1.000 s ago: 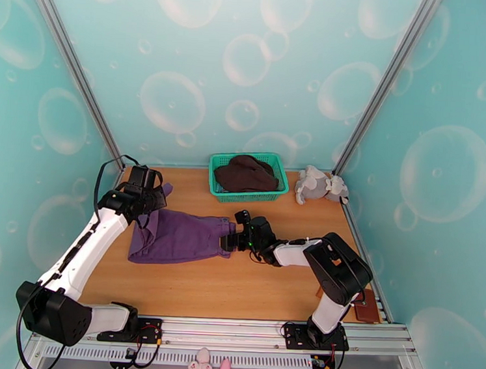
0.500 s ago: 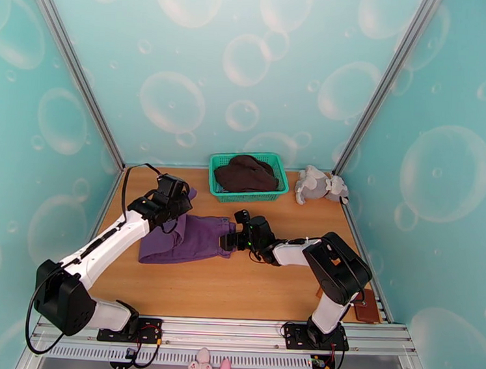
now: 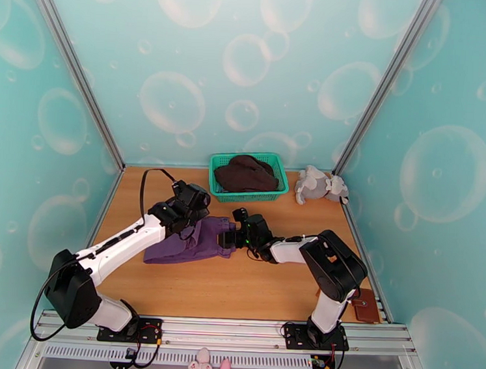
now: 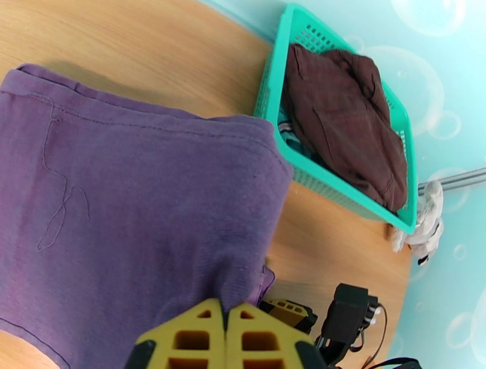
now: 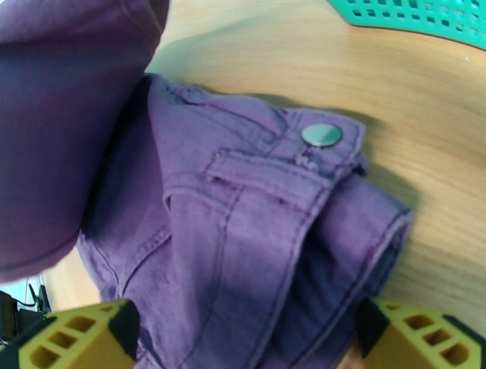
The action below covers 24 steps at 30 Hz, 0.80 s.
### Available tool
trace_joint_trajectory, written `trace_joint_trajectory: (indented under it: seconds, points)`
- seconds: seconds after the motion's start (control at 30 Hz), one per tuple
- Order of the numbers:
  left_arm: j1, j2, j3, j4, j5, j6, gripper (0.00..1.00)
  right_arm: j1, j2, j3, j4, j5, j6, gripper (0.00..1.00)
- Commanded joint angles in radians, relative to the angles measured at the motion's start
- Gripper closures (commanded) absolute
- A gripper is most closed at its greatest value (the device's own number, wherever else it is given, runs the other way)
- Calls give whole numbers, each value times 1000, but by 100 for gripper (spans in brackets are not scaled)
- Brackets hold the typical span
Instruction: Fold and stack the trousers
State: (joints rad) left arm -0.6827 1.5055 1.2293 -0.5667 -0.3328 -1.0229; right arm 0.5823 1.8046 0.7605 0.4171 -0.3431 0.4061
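The purple trousers point(image 3: 174, 247) lie folded on the wooden table, left of centre. My left gripper point(image 3: 199, 204) is shut on a leg end and holds it lifted over the garment near the waist. In the left wrist view the yellow fingers point(image 4: 200, 337) pinch the cloth of the trousers point(image 4: 121, 206), which drapes away from them. My right gripper point(image 3: 230, 237) sits open at the waistband on the right end. In the right wrist view its gripper point(image 5: 243, 346) straddles the bunched waist of the trousers point(image 5: 243, 230), close to the metal button point(image 5: 322, 135).
A green basket point(image 3: 250, 196) holding a dark brown garment point(image 3: 245, 172) stands at the back, just behind both grippers. A grey plush toy point(image 3: 320, 184) lies right of it. A small brown object point(image 3: 367, 306) rests at the front right edge. Teal walls close three sides.
My left arm has swung right with the leg end, drawing the fabric over itself toward the waist. The visible purple patch has shortened. The right gripper has stayed at the waistband.
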Motion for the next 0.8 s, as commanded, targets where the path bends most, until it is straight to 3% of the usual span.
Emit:
trace_joint_trajectory:
  seconds: [0.0,0.5,0.77]
  points:
    - [-42,29,43,58,-28,-49,100,10,50,11,-53,12,28,1]
    - [-166,105,106,112,-96,-117,100,13,64,26,-69,24,27,1]
    - [-169,171,59,201,-73,-169,100,2,66,23,-66,19,39,1]
